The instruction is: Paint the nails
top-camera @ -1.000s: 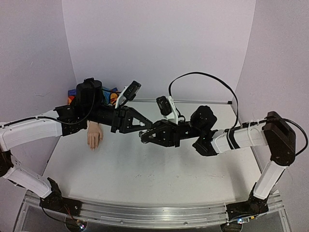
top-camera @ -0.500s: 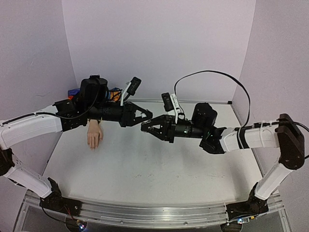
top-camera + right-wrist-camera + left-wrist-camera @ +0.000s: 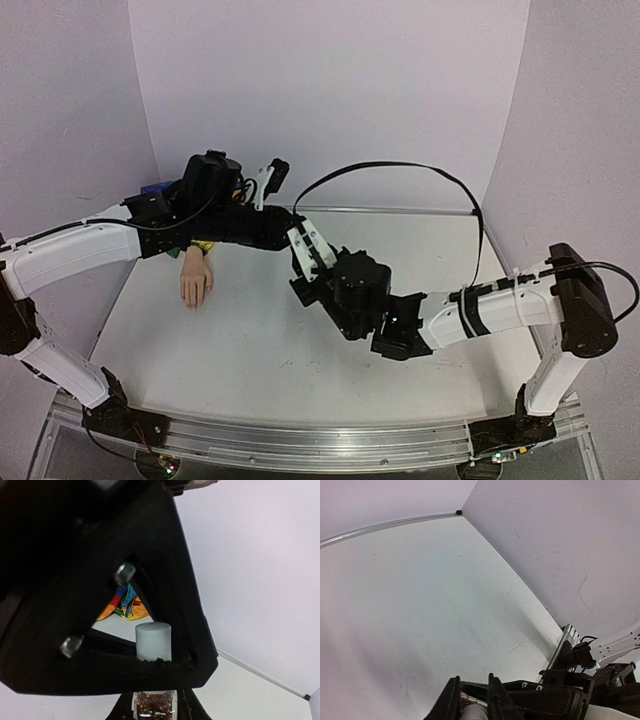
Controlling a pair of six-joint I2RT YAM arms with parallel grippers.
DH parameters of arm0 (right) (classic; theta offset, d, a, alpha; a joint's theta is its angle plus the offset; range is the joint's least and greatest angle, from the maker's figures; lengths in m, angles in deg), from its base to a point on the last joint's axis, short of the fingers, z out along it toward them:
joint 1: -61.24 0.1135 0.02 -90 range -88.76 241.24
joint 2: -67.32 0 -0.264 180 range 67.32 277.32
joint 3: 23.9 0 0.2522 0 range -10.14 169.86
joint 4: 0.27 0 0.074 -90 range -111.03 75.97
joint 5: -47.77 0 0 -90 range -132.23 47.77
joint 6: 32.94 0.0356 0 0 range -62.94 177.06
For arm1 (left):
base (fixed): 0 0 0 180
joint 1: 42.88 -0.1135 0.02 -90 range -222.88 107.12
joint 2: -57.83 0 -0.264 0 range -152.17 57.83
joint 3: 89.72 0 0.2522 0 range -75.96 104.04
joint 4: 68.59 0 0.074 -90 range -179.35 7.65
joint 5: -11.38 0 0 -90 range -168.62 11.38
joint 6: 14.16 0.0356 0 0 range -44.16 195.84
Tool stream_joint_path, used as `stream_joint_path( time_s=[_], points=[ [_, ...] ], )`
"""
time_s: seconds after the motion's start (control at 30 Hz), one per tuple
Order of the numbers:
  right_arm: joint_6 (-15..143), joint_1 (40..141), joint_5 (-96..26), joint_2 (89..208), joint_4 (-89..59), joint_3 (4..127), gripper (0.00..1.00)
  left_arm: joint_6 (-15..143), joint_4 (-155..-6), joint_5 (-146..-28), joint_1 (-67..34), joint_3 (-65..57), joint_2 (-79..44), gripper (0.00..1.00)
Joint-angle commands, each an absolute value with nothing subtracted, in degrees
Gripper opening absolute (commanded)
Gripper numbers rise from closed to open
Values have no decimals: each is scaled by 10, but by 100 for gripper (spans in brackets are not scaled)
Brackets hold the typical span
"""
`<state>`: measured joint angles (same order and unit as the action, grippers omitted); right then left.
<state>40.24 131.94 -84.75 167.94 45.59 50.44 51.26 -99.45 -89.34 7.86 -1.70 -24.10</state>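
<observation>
1. The small pale skin-coloured mannequin hand (image 3: 195, 280) lies flat on the white counter (image 3: 250, 360) at the left of the overhead frame. Its fingers point toward the bottom edge.
2. The nails (image 3: 193, 303) sit at those fingertips and are too small to make out.
3. The rainbow-striped fabric sleeve (image 3: 122, 605) shows only as a bright patch at centre left of the right wrist view.
4. The left arm (image 3: 80, 255) crosses over the mannequin hand's wrist and reaches toward the middle of the overhead frame.
5. The left gripper (image 3: 472, 690) is narrow, its fingers clamped on a white cylindrical cap (image 3: 153, 640).
6. The right gripper (image 3: 154, 705) grips a small clear bottle (image 3: 154, 702) with reddish-brown speckled contents, at bottom centre of the right wrist view, directly below the cap.
7. A black bar of the left gripper's triangular frame crosses between cap and bottle, so I cannot tell whether they are joined.
8. Both grippers meet at the centre of the overhead frame, to the right of the mannequin hand and apart from it.
</observation>
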Motion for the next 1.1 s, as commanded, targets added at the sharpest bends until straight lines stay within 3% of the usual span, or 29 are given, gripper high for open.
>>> stream_joint_path(
  time_s=[0.0, 0.07, 0.2, 0.33, 0.47, 0.73, 1.07],
  points=[
    [410, 1303, -795, 1604, 509, 486, 0, 515, -1016, -918, 75, -5, -218, 33],
    [439, 1289, -692, 1574, 489, 467, 0, 523, -998, -934, 75, -22, -202, 51],
    [514, 1240, -414, 1517, 421, 445, 0, 529, -939, -977, 74, -71, -163, 77],
    [608, 1181, -158, 1481, 392, 438, 0, 525, -864, -1074, 74, -104, -144, 84],
    [667, 1146, 13, 1469, 400, 440, 0, 512, -752, -1157, 74, -151, -117, 84],
    [759, 1134, 129, 1509, 455, 469, 0, 494, -663, -1263, 79, -159, -116, 72],
    [835, 1127, 101, 1542, 539, 471, 0, 507, -654, -1284, 94, -151, -127, 46]
  ],
)
